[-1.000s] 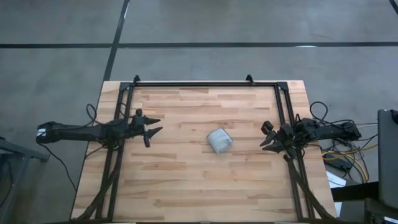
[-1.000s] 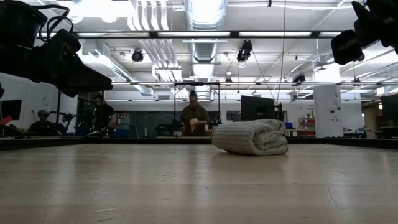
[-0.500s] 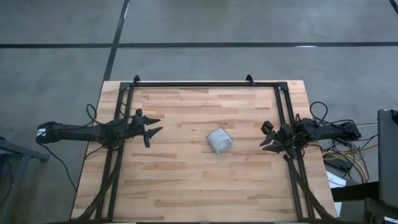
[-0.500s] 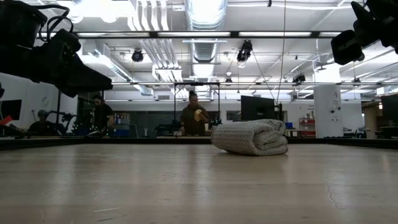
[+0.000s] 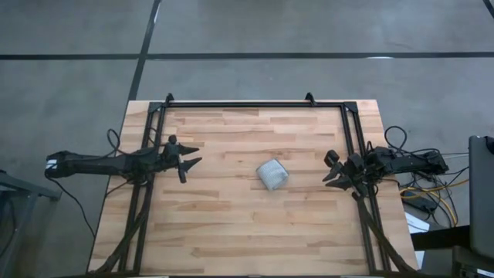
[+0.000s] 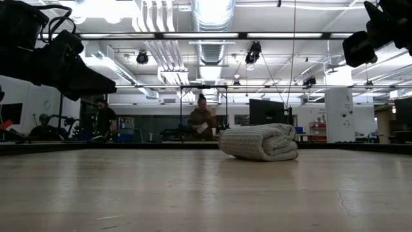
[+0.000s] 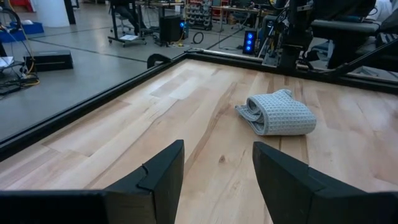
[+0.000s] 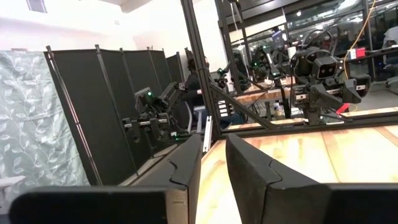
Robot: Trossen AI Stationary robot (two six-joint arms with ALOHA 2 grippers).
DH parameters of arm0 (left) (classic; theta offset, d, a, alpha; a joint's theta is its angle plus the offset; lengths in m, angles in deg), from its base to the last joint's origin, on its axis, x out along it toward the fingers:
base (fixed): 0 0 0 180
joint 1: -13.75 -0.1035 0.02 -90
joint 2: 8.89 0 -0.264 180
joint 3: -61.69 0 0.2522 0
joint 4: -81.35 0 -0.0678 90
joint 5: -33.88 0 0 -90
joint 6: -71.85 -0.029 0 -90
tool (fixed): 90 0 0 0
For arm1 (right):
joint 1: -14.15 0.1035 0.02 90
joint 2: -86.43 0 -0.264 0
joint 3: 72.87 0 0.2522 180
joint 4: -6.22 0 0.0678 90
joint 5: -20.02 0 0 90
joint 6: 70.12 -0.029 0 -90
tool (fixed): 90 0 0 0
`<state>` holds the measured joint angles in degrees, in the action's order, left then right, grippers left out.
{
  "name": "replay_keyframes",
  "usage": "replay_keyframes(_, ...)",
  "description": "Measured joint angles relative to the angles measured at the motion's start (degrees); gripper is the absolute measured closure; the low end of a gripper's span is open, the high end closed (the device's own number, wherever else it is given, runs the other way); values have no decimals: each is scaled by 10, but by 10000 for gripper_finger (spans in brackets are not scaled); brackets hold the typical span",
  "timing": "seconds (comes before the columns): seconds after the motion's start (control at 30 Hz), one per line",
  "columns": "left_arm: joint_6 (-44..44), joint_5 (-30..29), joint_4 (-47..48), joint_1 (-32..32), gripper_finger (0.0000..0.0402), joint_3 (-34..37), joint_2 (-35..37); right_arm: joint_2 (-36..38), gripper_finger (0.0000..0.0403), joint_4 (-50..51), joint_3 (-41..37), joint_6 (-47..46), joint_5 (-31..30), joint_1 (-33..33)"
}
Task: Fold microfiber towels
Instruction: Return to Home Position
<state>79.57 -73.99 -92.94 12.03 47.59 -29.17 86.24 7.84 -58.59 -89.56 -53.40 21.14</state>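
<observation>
While the left arm's fingers [image 7: 158, 180] and the right arm's fingers [image 8: 186, 165] stand parted, the folded towel [image 5: 272, 174] lies between them.

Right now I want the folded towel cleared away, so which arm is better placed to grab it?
Probably right: the folded towel lies nearer the right gripper than the left gripper; both hang open, clear of it.

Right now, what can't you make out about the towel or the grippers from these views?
- Towel tag: none shows. It is too small for the high view, and folds may hide it in the low and left wrist views.
- Towel in the right wrist view: outside the picture.
- Left gripper and right gripper in the low view: dark shapes cut off by the picture's edges, finger gap unreadable.
</observation>
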Motion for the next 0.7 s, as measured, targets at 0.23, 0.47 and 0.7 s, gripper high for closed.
replay_keyframes(0.23, 0, 0, 0, 0, 206, 0, 0, 0, 323, 0, 0, 0, 0, 0)
replay_keyframes(0.47, 0, 0, 0, 0, 206, 0, 0, 0, 333, 0, 0, 1, 0, 0)
replay_keyframes(0.7, 0, 0, 0, 0, 206, 0, 0, 0, 330, 0, 0, 0, 0, 0)
